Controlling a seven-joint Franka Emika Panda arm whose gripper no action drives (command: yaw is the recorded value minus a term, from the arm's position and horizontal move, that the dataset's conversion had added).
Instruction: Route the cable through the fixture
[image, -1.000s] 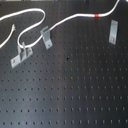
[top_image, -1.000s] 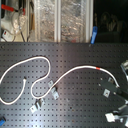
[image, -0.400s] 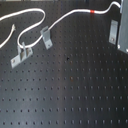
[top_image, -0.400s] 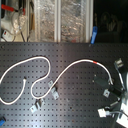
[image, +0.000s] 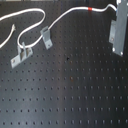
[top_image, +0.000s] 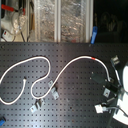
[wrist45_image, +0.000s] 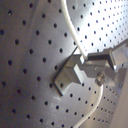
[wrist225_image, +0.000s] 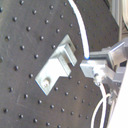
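Cable (image: 60, 20) winds over the pegboard (image: 75, 85), red band (image: 89, 9) near the gripper (top_image: 111, 86) at the second exterior view's right; jaws pinch the cable.

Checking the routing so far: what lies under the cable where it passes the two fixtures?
The fixtures' metal lies under the cable. It curves through both fixtures; their bases hide the board beneath.

the cable (image: 64, 20) is lying across the board (image: 75, 85), curling past two fixtures (image: 46, 37) toward the first exterior view's left, while the gripper (image: 119, 35) is hanging at the first exterior view's right edge.
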